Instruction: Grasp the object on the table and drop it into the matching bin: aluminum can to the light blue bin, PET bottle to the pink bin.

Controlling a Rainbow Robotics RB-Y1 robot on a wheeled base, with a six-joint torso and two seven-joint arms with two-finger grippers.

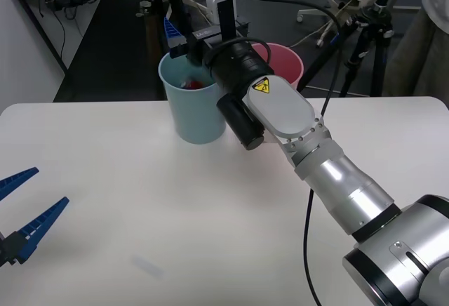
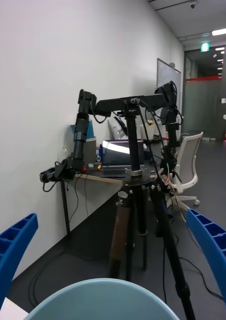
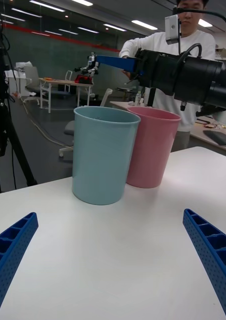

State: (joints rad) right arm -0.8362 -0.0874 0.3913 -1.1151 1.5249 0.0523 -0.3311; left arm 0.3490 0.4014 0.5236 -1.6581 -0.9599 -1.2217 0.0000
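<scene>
The aluminum can (image 1: pixel 193 83) shows as a bit of red down inside the light blue bin (image 1: pixel 191 113), which stands at the far edge of the white table (image 1: pixel 126 201). The pink bin (image 1: pixel 289 64) touches it on the right. My right gripper (image 1: pixel 172 34) hangs open just above the blue bin's mouth with nothing between its fingers. The right wrist view has the blue rim (image 2: pixel 103 300) under the open right gripper (image 2: pixel 113 265). My left gripper (image 1: pixel 50 187) is held open well above the table's near left. Its wrist view faces the blue bin (image 3: pixel 100 155) and the pink bin (image 3: pixel 153 150).
A black camera tripod (image 2: pixel 135 215) stands on the floor right behind the bins. Another tripod (image 1: pixel 365 32) rises past the table's far right. My right arm (image 1: pixel 309 144) stretches diagonally across the table's right half, with a black cable (image 1: pixel 309 236) hanging beside it.
</scene>
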